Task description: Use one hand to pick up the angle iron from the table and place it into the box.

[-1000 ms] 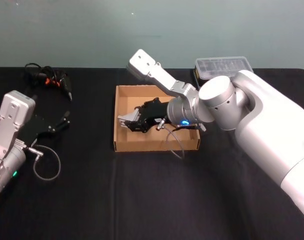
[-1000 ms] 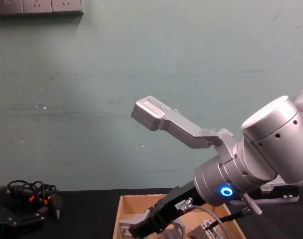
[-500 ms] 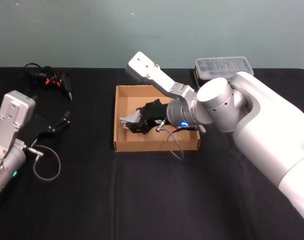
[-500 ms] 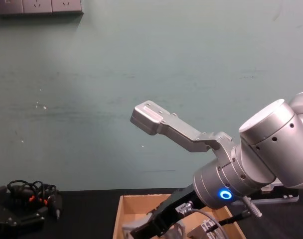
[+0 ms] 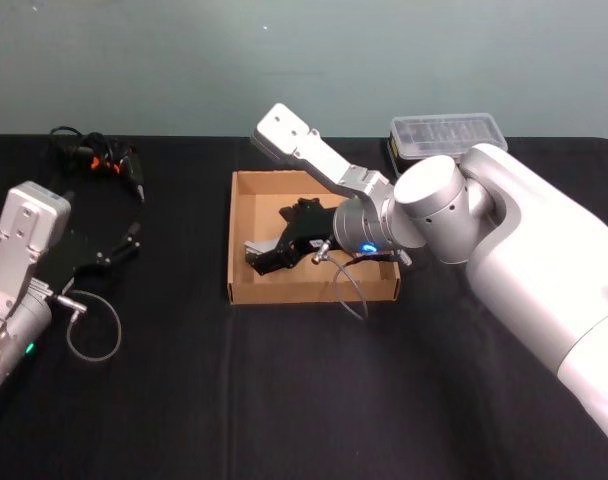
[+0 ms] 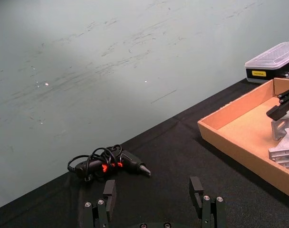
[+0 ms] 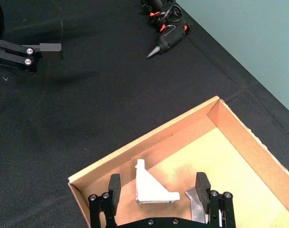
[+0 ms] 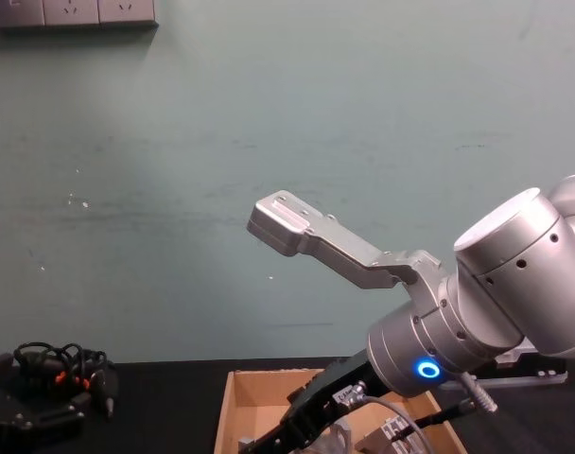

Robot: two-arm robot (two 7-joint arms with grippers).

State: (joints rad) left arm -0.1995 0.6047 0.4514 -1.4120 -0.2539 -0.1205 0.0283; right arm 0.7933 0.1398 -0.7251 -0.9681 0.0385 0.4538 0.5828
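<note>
Inside the box (image 7: pixel 239 142), angle iron (image 7: pixel 151 187) lies between the open right gripper's (image 7: pixel 158 192) fingers.

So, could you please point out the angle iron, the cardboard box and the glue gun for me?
angle iron (image 7: pixel 151 187): right wrist view, on its flat triangular face.
cardboard box (image 5: pixel 314 291): head view, on its near outer wall.
glue gun (image 6: pixel 131 163): left wrist view, on its black body behind the nozzle.

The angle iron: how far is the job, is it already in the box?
Done: the white metal angle iron lies on the floor of the tan cardboard box. In hand: nothing; the right gripper hangs open over it, fingers apart from it on both sides. Left: probably only withdrawing that arm. The left gripper rests open over the black table.
</note>
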